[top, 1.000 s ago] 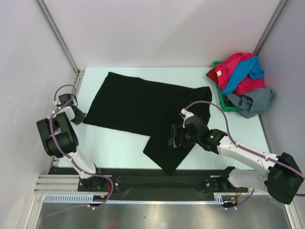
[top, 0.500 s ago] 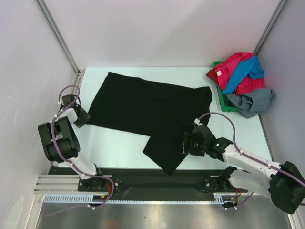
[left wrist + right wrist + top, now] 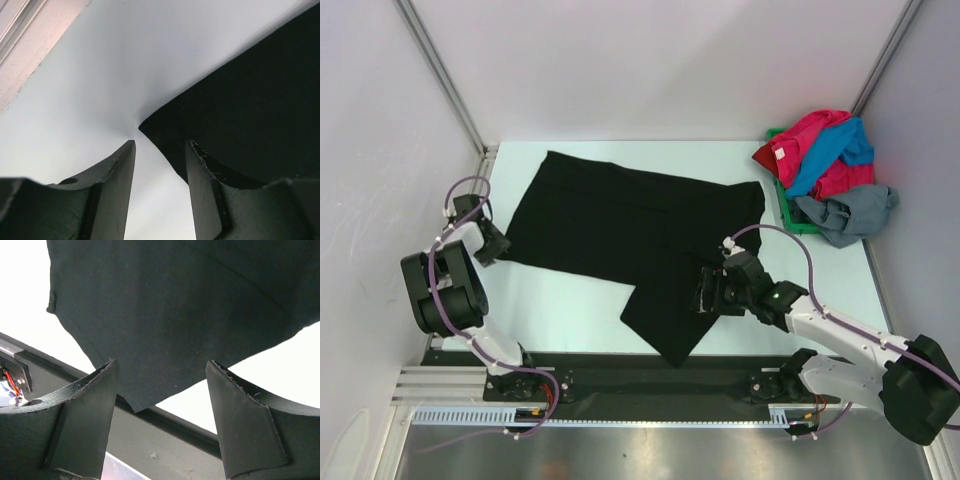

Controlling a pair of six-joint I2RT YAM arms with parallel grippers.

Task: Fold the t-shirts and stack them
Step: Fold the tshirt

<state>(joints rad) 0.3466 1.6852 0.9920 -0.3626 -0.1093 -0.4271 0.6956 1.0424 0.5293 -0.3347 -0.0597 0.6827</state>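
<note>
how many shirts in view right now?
4: a black shirt spread on the table; red-pink shirt, blue shirt and grey shirt heaped on the green bin, far right. More may be buried.

Blk tee (image 3: 620, 225) flat; others (image 3: 825, 165) piled.

Robot test cell in a lab. Plain white wall panels (image 3: 650, 60) close it in on three sides, joined by bare aluminium posts (image 3: 440, 75). Inside stands a pale table (image 3: 570, 305), evenly lit. Two white-and-black machines, left arm (image 3: 445, 290) and right arm (image 3: 840, 330), are bolted to a black base plate (image 3: 650, 380) along the near edge. Purple cables (image 3: 765, 227) loop loose off both. A slotted aluminium rail (image 3: 440, 385) and a white comb-like cable duct (image 3: 650, 422) run in front of the plate, then a brushed steel sheet (image 3: 650, 455). Only props: a black shirt (image 3: 620, 220) spread flat, and a green bin (image 3: 788, 210) at the far right corner heaped with coloured shirts (image 3: 825, 150).
</note>
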